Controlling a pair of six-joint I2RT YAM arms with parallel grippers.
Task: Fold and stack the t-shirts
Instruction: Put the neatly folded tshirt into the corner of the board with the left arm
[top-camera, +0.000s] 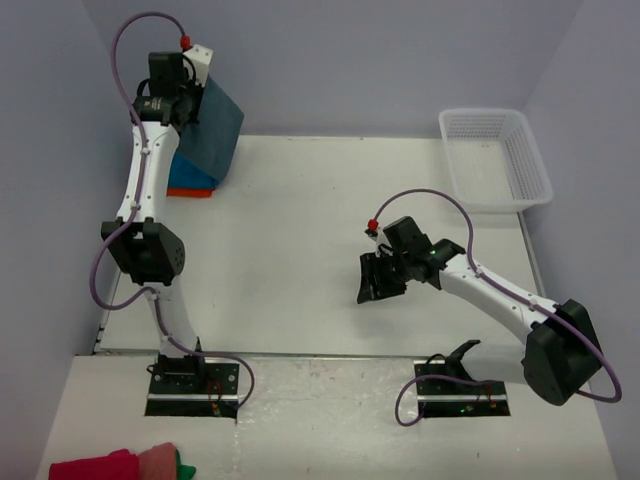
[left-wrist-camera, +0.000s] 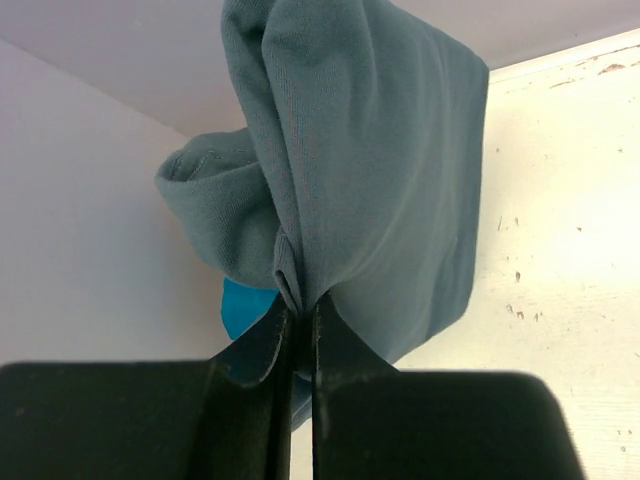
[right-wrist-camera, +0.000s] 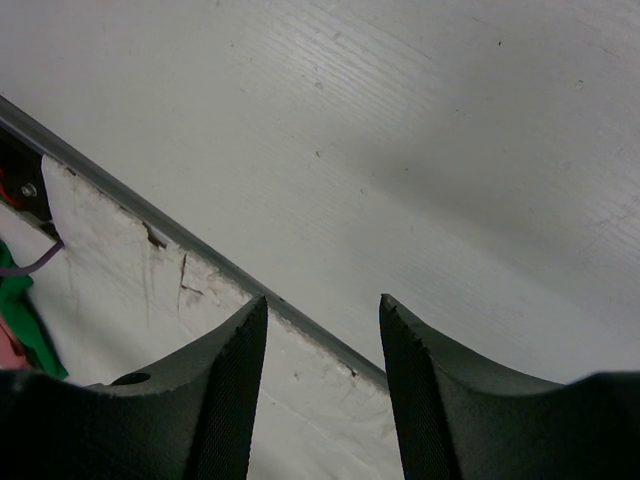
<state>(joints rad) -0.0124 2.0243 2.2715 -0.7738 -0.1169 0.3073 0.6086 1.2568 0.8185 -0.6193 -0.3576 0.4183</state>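
**Top view.** The left gripper is at the far left corner of the table, clamped on the slate shirt. The shirt hangs from it as a compact panel. Below the shirt lies the turquoise shirt, which sits on the orange shirt, so two shirts look folded and stacked. The right gripper hovers over bare table right of centre, well apart from the stack. A white basket stands at the far right, and red and green cloths lie off the table at the near left.

**Left wrist.** The jaws are pinched tight on a bunched edge of the slate shirt. It drapes doubled over, with a corner of turquoise showing beneath it.

**Right wrist.** The jaws stand apart with nothing between them, and only the table and its near edge lie below.

The task looks nearly done. What is left is to lay the slate shirt flat on the stack, release it, and perhaps tidy it.
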